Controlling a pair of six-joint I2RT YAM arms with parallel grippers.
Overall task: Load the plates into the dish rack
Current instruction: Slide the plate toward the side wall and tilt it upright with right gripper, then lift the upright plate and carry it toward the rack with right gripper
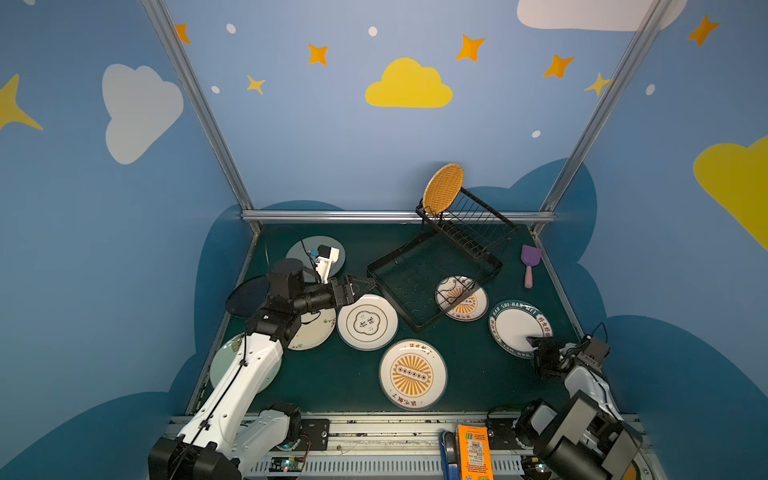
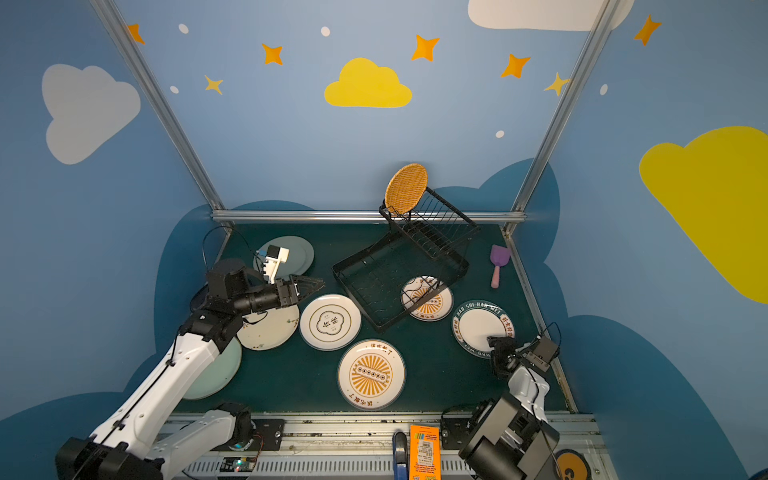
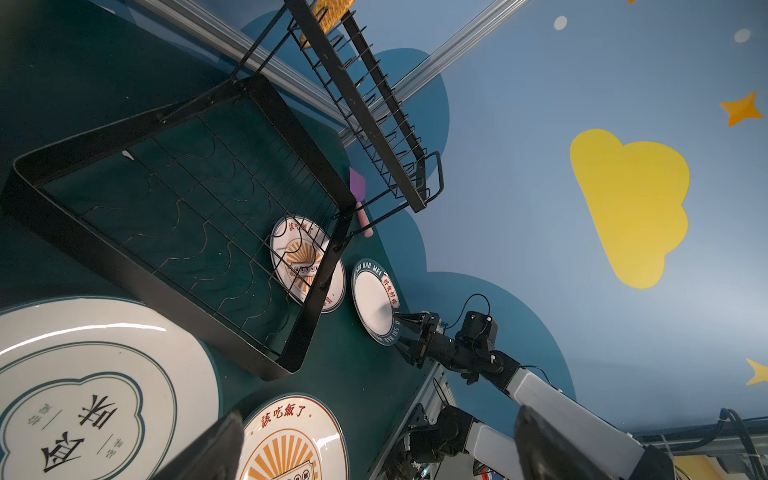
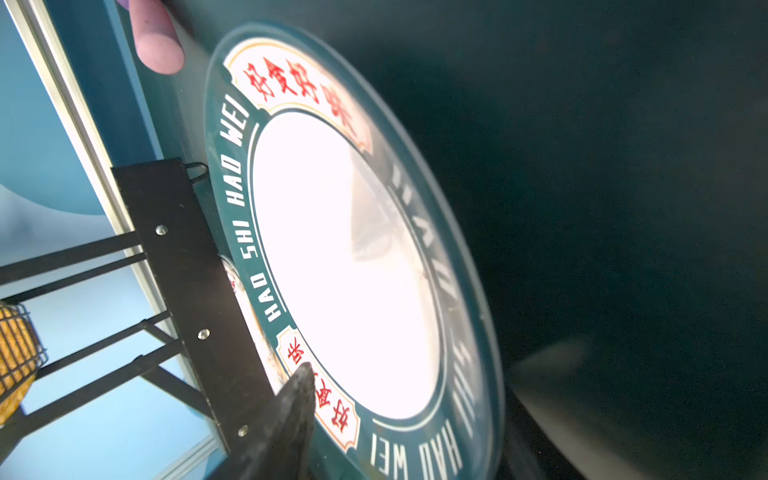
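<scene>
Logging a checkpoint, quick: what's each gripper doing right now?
Left gripper: open, empty.
Right gripper: open, jaws apart at the teal-rimmed plate's rim.

Teal-rimmed plate (image 4: 345, 266) at my right gripper (image 3: 400, 331): white "HAO SHI HAO WEI" round the rim, red 好食好味 in cream panels. Flower-outline plate (image 3: 83, 395) under my left gripper (image 1: 365, 285): black 食, the second character unclear. Sunburst plate (image 3: 291, 440) beside it: red 該吃飯了. Orange carton (image 1: 473, 451) by my base: print too small to read.

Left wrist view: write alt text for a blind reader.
A black dish rack rests with one tray corner over a sunburst plate. Next to it, the right tool sits open at the rim of a teal lettered plate.
</scene>
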